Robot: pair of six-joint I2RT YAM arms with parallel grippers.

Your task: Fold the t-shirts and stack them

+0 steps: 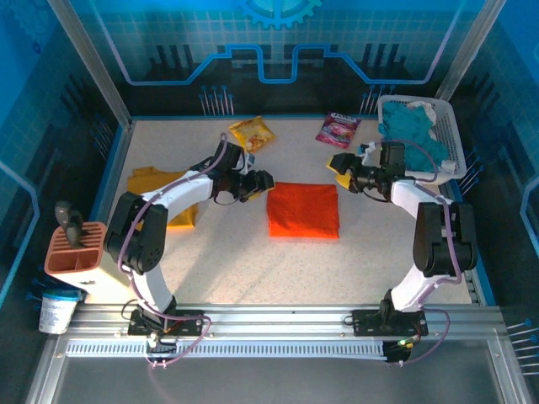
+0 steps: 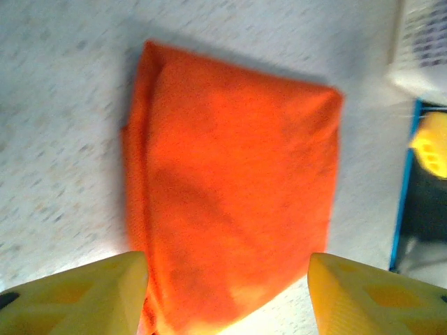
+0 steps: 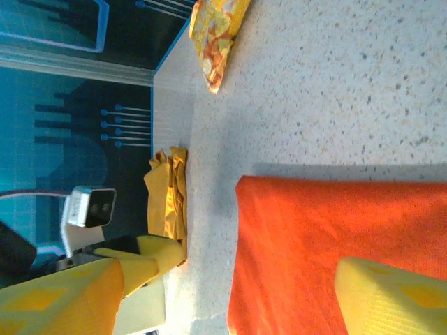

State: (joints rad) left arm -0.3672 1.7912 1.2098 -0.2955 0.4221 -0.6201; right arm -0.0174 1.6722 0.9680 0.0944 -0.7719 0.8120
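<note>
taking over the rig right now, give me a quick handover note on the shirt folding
Left gripper: open, holding nothing, at the left edge of the orange shirt.
Right gripper: open, empty, near that shirt's far right corner.
Orange shirt: folded into a neat rectangle in the middle of the table.
Yellow shirt: on the left side, partly under the left arm, apart from the orange one. It looks layered, but how well it is folded is hard to tell.
Done: orange shirt folded.
Left: check or finish the yellow shirt's fold, then stack the two.
</note>
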